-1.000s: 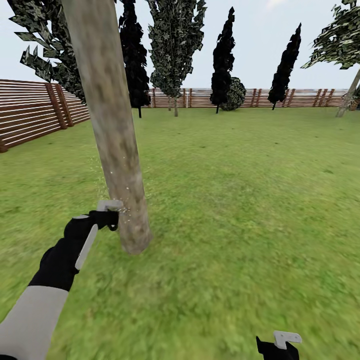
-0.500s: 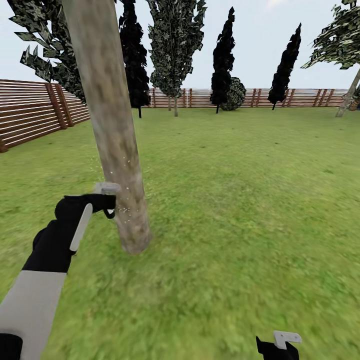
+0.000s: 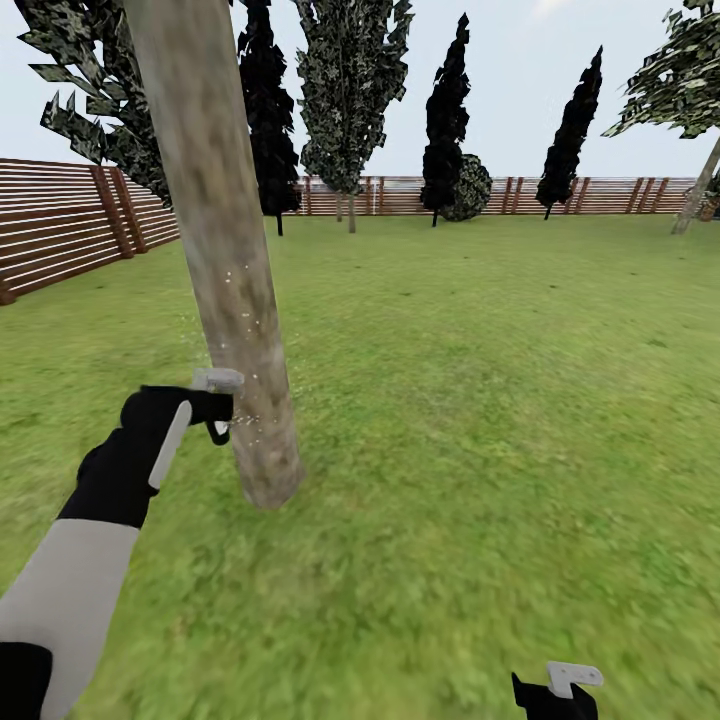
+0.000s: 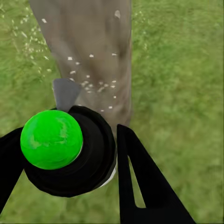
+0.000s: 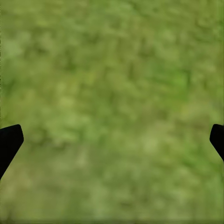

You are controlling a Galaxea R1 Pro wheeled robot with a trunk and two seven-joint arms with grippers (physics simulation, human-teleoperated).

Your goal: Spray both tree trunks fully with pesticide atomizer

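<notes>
left end effector (image 3: 215, 405) dipped slightly | grasping pesticide atomizer (image 4: 65, 149) beside tree trunk (image 3: 225, 270) | right end effector (image 5: 112, 140) released

Slatted fence (image 3: 70, 225) (brown), pale sky (image 3: 520, 70)

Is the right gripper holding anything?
No. In the right wrist view its fingers stand wide apart with only grass between them; the left gripper has the atomizer.
</notes>
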